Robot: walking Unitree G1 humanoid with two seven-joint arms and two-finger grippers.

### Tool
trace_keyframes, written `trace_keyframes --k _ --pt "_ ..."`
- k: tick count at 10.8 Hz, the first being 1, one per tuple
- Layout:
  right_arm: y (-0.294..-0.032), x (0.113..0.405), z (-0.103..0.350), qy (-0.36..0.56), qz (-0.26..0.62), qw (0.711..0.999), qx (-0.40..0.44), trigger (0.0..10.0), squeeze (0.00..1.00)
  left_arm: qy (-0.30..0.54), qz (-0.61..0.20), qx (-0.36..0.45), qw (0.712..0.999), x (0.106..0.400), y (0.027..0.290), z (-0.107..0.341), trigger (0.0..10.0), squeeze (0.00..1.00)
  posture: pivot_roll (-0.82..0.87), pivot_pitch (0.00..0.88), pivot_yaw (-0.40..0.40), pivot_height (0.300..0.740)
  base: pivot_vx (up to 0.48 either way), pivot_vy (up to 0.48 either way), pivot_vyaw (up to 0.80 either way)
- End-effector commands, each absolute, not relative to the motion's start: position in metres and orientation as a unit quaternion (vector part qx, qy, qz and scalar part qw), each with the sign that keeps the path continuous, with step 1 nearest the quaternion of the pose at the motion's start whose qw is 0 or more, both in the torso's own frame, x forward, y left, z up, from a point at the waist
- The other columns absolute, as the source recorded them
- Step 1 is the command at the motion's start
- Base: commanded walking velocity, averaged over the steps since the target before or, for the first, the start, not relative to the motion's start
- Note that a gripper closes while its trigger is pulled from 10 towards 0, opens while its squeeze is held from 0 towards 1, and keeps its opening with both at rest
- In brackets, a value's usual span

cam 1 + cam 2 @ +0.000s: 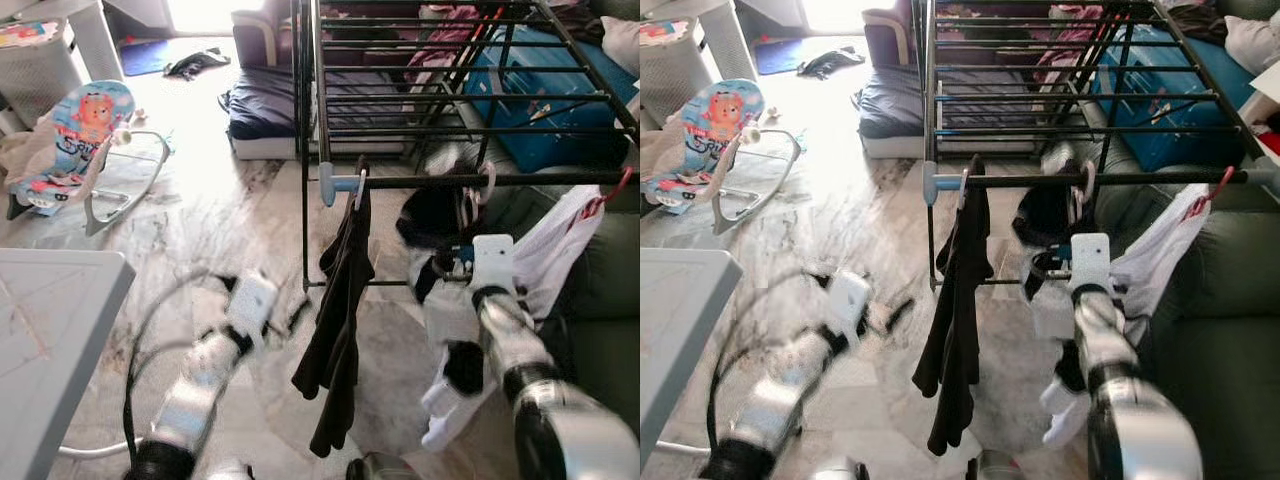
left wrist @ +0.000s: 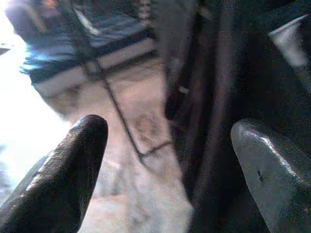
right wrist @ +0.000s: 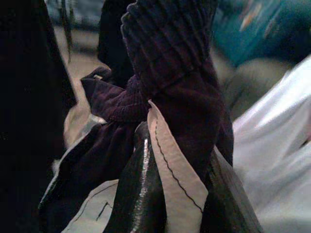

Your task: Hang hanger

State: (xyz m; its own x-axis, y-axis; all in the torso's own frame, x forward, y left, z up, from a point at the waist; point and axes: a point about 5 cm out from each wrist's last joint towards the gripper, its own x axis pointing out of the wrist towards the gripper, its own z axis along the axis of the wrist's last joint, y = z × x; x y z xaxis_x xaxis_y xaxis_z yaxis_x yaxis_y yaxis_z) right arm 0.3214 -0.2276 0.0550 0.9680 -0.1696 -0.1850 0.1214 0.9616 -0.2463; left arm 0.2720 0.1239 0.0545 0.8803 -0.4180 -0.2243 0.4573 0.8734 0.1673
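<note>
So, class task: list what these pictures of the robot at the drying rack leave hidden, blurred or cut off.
- Left arm: motion-blurred in both eye views.
- Right gripper: shut on dark and white garment; cloth covers its fingertips.
- Hanger hook at the rack bar: blurred, so seating unclear.
- White garment: its hanger mostly covered by cloth.

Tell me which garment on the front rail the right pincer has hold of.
The middle one: the black-and-white garment on the white hanger. The right pincer is clamped on its fabric. The black garment hangs apart to its left, the white garment on its right.
</note>
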Motion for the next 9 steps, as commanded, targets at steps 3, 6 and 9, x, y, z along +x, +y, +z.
trace_keyframes --k 3,6,9 --pt "-0.211 0.297 0.07 -0.011 -0.071 0.988 -0.136 0.0 0.0 0.08 -0.205 0.106 0.97 0.274 0.136 0.057 10.0 0.0 -0.07 0.0 -0.023 0.74 0.0 0.0 0.0" --pt "-0.208 0.267 0.048 0.044 -0.091 0.99 -0.095 10.0 0.0 0.067 -0.225 0.121 0.964 0.268 0.127 0.054 10.0 0.0 -0.08 0.0 -0.004 0.74 0.0 0.0 0.0" --pt "-0.207 0.262 0.045 0.072 -0.106 0.99 -0.055 10.0 0.0 0.057 -0.226 0.132 0.964 0.27 0.127 0.056 10.0 0.0 -0.08 0.0 -0.003 0.74 0.0 0.0 0.0"
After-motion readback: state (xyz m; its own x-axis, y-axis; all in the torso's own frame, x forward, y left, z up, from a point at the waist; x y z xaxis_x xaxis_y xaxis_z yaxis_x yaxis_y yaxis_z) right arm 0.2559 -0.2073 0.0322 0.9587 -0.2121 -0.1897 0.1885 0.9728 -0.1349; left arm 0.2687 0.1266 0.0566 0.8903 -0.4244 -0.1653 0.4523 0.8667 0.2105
